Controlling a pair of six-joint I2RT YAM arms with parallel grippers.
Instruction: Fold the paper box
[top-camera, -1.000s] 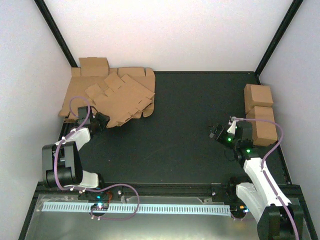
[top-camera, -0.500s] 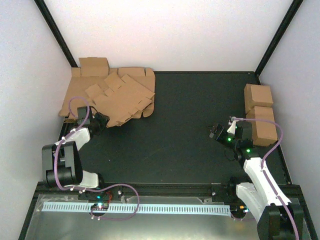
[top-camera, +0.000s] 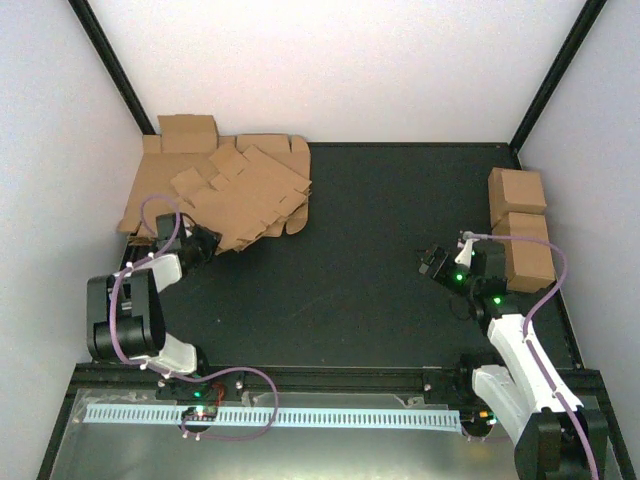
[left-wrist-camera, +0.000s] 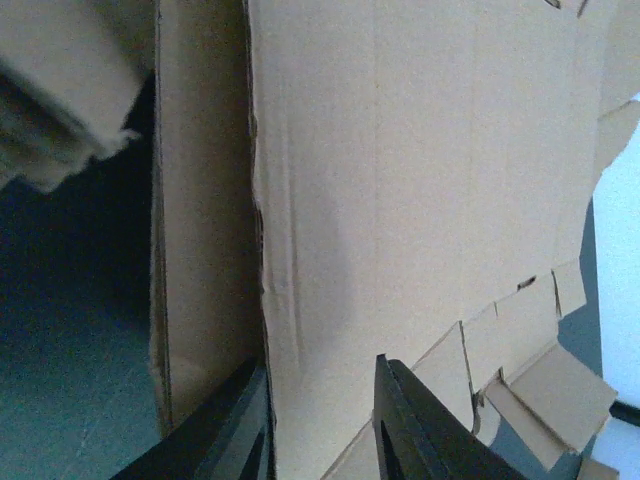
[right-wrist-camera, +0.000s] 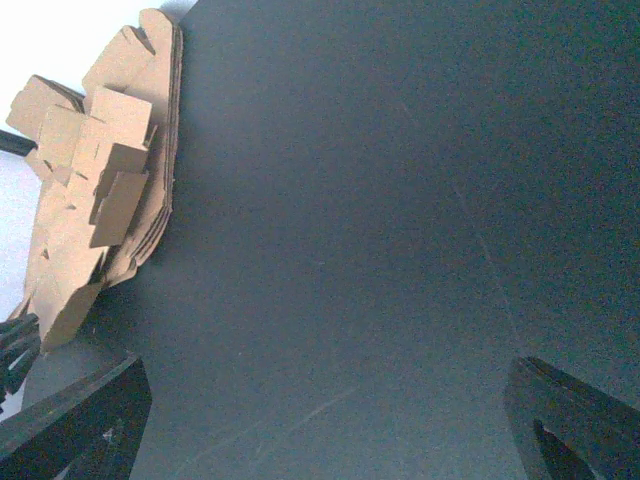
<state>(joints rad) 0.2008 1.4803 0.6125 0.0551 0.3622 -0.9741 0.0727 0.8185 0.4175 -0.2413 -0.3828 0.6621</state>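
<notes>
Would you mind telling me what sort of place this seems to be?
Probably a robotics lab test cell: robot arms mounted at the edge of a black table, plain white walls closing it in, and a heap of cardboard sheets.

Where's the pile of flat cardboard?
In the top view, the pile of flat brown cardboard sheets lies in the black table's far left corner, the left claw at its near edge.
</notes>
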